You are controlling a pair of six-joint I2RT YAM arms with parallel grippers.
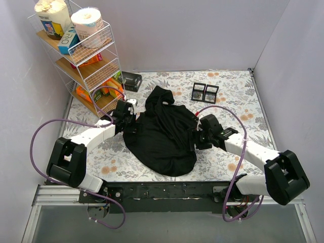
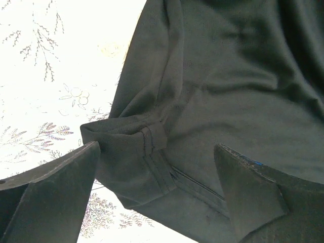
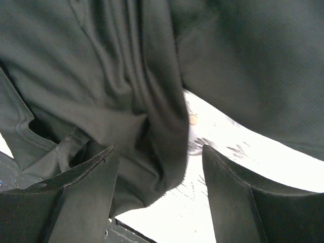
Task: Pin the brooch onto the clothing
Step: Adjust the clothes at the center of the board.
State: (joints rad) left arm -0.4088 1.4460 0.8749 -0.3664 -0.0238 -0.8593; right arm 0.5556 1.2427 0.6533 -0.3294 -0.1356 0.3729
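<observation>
loosely, t-shirt [image 1: 162, 136] hem between left gripper [image 2: 157, 152] jaws, fold between right gripper [image 3: 159, 152] jaws, both apart

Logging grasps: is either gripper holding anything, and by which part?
Nothing is held. The left gripper stands open astride a stitched hem of the crumpled black T-shirt; the right gripper is open too, a fabric fold loose between its fingers.

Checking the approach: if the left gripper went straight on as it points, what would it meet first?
Probably the black T-shirt, at its stitched folded edge ahead of the left gripper; exact depth is unclear.
</observation>
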